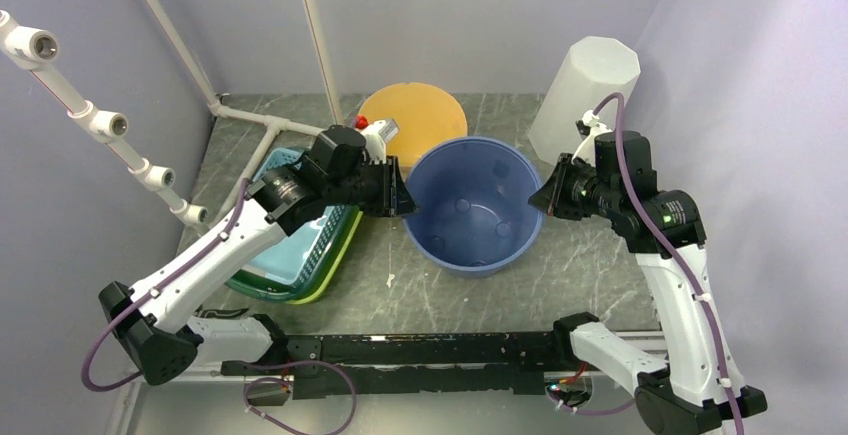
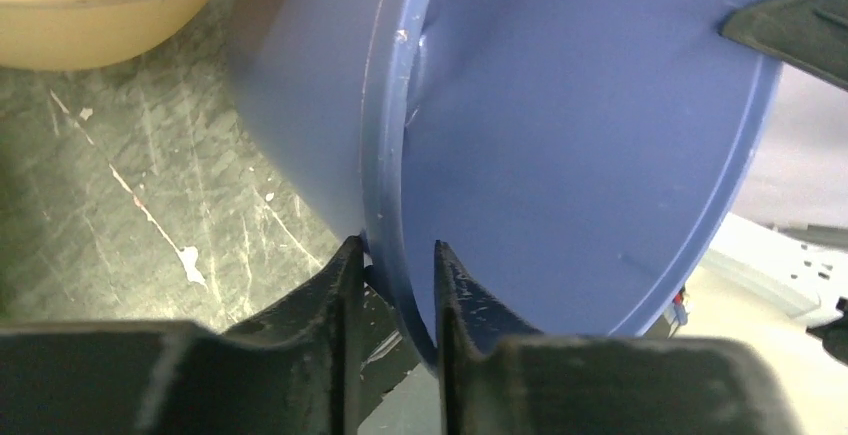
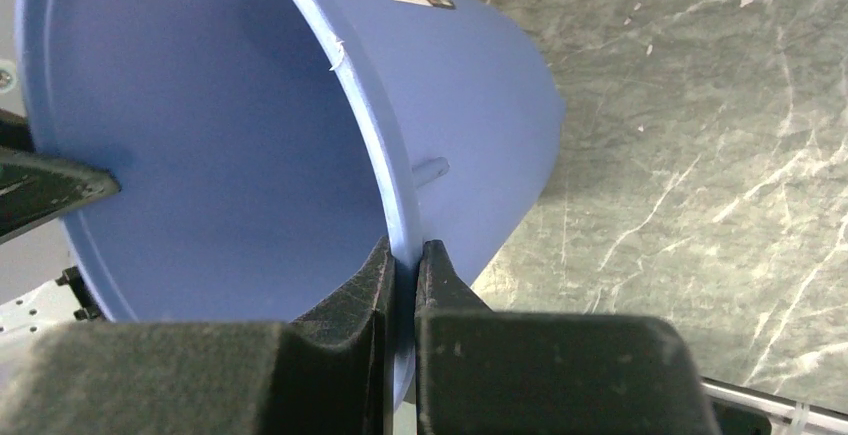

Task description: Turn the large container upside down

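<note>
Grey marbled table carries the scene. On it, the right gripper is clamped thin on the right rim of the large container. The left gripper stands narrow astride the left rim, but I cannot tell whether it pinches. This blue tub sits mid-table, mouth up. A loose left side could let the rim slip or twist free during the turn. Swinging over, it might also strike the orange bowl just beyond, or the basket to the left.

blue bucket: smooth plastic, soft sheen, fine scuffs on rim
tabletop: grey marbled stone-look, matt, scratched
left gripper fingers: black, matt, grainy
orange bowl: smooth matt plastic
</note>
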Robot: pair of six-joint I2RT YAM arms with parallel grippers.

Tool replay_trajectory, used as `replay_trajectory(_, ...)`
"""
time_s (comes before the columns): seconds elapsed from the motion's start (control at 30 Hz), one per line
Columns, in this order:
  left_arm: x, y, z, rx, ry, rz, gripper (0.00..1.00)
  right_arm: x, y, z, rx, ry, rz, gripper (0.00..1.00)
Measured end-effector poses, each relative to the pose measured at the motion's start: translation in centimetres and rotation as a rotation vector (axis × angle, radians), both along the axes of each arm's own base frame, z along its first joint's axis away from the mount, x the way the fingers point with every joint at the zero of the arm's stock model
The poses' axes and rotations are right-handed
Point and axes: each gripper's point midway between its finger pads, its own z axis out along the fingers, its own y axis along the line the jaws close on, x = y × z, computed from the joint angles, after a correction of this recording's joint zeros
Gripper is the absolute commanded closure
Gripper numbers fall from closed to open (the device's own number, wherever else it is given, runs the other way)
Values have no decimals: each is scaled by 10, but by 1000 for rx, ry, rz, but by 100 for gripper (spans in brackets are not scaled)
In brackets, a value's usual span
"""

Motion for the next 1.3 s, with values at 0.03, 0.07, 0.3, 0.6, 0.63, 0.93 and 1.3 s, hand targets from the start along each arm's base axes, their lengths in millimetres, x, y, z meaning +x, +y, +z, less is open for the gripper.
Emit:
replay_trajectory(0.03,1,0,-3,11,7,10,86,0,1,0,2,0,4,93)
replay_trajectory(0.07,2,1,-6,20,11,21,90,-1,1,0,4,0,9,90)
replay_trajectory(0.3,11,16,-32,116,48,119,97,-10,21,10,89,-10,106,57)
replay_trajectory(0.6,2,22,-52,155,63,96,97,-12,39,28,182,-53,188,45)
replay_trajectory(0.63,1,23,-53,152,62,97,97,-12,41,29,190,-51,194,45)
replay_trajectory(0.93,0,26,-57,125,57,128,97,-14,51,30,237,-18,235,62)
replay_trajectory(1.3,5,28,-60,132,43,147,97,-8,55,34,233,-5,263,80)
